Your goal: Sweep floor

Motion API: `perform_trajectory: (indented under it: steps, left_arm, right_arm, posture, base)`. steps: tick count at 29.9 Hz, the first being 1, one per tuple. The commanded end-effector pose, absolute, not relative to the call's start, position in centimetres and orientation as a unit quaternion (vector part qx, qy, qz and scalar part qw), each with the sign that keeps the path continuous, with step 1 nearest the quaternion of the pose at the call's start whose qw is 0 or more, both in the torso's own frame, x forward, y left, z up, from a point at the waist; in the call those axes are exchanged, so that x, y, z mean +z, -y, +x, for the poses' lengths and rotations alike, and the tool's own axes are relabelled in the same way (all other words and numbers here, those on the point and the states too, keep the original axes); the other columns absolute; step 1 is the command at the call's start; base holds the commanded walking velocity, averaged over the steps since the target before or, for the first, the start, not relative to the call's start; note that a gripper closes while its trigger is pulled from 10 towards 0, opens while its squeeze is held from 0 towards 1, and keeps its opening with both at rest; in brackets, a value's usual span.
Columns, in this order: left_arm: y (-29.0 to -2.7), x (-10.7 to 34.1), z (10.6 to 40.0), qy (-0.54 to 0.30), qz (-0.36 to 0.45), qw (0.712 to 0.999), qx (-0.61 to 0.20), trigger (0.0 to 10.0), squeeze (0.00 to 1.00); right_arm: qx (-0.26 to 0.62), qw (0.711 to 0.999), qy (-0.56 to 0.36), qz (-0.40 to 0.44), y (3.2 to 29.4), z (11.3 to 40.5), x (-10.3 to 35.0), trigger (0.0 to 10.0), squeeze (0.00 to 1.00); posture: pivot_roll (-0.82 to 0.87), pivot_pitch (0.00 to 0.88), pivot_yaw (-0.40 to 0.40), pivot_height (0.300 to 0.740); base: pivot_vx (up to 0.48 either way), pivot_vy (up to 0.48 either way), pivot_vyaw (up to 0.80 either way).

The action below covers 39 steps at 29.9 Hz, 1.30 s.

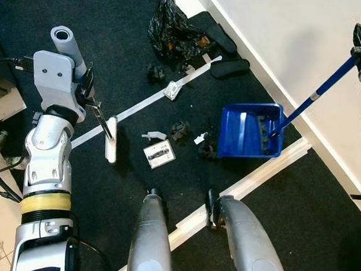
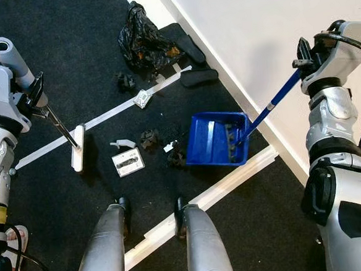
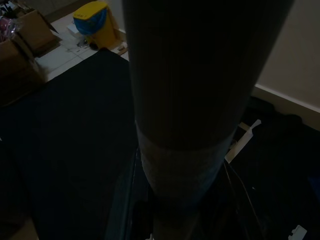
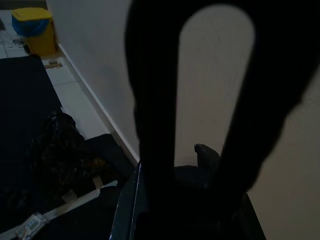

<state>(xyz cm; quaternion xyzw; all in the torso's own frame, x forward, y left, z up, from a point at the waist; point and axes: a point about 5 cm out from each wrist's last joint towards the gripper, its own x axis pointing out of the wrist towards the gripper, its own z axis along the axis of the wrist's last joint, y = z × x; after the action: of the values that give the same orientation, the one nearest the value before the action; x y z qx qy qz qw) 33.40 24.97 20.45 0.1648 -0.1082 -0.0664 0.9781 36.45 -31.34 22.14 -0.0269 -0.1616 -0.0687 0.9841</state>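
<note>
Left gripper (image 2: 37,101) pinches the broom (image 2: 76,149), whose white head rests on black carpet (image 1: 100,48) beside scattered litter (image 2: 148,139). Right gripper (image 2: 304,57) clamps the blue dustpan (image 2: 217,139) handle, pan set down near the wall (image 2: 271,17).

The broom (image 2: 77,149) has a thin metal stick and a flat white head, leaning over with the head down on the black carpet (image 2: 61,199), right by the white tape line (image 2: 105,119). The blue dustpan (image 2: 217,139) sits on the carpet near the wall's baseboard, open side facing the mess, with dark bits already inside and its long blue handle (image 2: 274,103) angling up. Scraps, a white card (image 2: 128,162) and dark clumps (image 2: 148,139) lie between the two.
</note>
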Motion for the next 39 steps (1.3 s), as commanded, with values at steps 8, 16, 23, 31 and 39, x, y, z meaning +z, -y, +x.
perform_trajectory:
  steps: [8,16,23,31,39]
  left_arm:
    - [-25.7,20.4,33.2,0.105,0.196,0.972,-0.072,10.0,0.0]
    - [-24.7,19.7,33.3,0.101,0.203,0.97,-0.09,10.0,0.0]
    - [-24.4,19.5,33.4,0.1,0.205,0.969,-0.097,10.0,0.0]
    - [-23.9,19.6,33.8,0.103,0.208,0.967,-0.101,10.0,0.0]
    - [-23.7,19.5,33.9,0.102,0.209,0.967,-0.106,10.0,0.0]
  right_arm:
    - [-0.067,0.984,0.153,-0.059,32.4,35.9,22.3,10.0,0.0]
    - [-0.019,0.989,0.118,-0.091,29.8,35.7,18.4,10.0,0.0]
    - [-0.009,0.992,0.102,-0.075,28.0,35.5,16.0,10.0,0.0]
    - [-0.029,0.995,0.082,-0.047,26.3,35.3,13.8,10.0,0.0]
    - [-0.058,0.998,0.036,-0.009,26.0,35.8,13.0,10.0,0.0]
  posture:
    - [0.22,0.396,-0.057,0.74]
    - [0.23,0.401,-0.047,0.74]
    - [0.24,0.406,-0.036,0.74]
    - [0.24,0.403,-0.035,0.74]
    - [0.24,0.402,-0.033,0.74]
  base:
    - [0.0,0.0,0.0]
    - [0.0,0.0,0.0]
    - [0.0,0.0,0.0]
    - [0.0,0.0,0.0]
    - [0.0,0.0,0.0]
